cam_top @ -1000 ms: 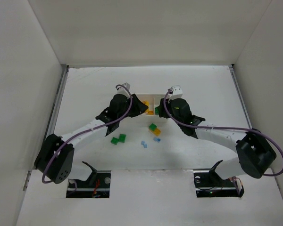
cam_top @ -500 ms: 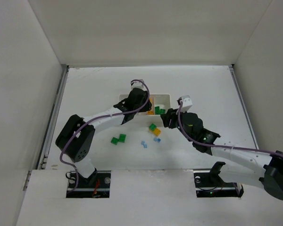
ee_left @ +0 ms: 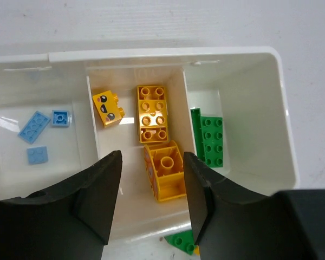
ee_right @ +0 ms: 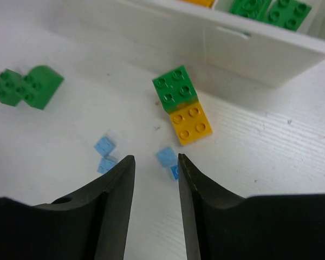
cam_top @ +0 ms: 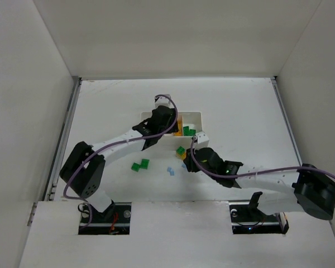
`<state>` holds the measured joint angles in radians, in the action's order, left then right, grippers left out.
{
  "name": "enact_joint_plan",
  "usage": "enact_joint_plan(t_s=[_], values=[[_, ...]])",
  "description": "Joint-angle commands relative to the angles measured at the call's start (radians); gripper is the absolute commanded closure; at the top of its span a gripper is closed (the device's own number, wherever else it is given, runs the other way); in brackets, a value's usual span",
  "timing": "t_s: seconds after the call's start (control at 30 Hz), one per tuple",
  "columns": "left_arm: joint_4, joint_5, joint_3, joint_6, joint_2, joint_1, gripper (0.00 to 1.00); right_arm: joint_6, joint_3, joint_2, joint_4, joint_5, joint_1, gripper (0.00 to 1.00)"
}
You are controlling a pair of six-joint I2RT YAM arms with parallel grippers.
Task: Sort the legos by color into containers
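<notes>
The white tray (ee_left: 284,162) has three compartments. The left one holds three pale blue pieces (ee_left: 33,126), the middle one three yellow-orange bricks (ee_left: 152,112), the right one two green bricks (ee_left: 212,140). My left gripper (ee_left: 151,187) is open above the middle compartment, with a yellow brick (ee_left: 167,172) lying on the floor below the jaws. My right gripper (ee_right: 154,165) is open and low over the table in front of the tray. A pale blue piece (ee_right: 167,156) lies by its right finger and two more (ee_right: 104,147) lie to the left. A joined green (ee_right: 176,89) and yellow brick (ee_right: 190,125) lies just beyond.
Two green bricks (ee_right: 27,86) lie on the table to the left, also in the top view (cam_top: 139,164). The tray's near wall (ee_right: 249,49) stands behind the loose bricks. The table is boxed in by white walls.
My right arm has drawn back from the tray and dropped to the loose bricks in front of it. My left gripper has moved over the tray's middle compartment and stayed there.
</notes>
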<state>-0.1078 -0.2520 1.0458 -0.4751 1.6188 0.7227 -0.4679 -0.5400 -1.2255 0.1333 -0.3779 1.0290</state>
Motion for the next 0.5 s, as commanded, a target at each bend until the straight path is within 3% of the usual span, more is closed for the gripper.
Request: enact_joint_plan(t_s=[0.0, 0.2, 0.47], values=[[0.008, -0.026, -0.048, 0.024, -0.146, 0.034, 0.55, -0.049, 0.005, -0.029, 0.006, -0.032, 0.009, 0.56], [0.055, -0.033, -0.226, -0.002, -0.353, 0.131, 0.65, -0.055, -0.017, -0.104, -0.014, 0.013, 0.009, 0.55], [0.235, -0.182, -0.362, -0.105, -0.49, 0.323, 0.67, -0.078, -0.041, -0.183, -0.057, 0.002, 0.01, 0.53]])
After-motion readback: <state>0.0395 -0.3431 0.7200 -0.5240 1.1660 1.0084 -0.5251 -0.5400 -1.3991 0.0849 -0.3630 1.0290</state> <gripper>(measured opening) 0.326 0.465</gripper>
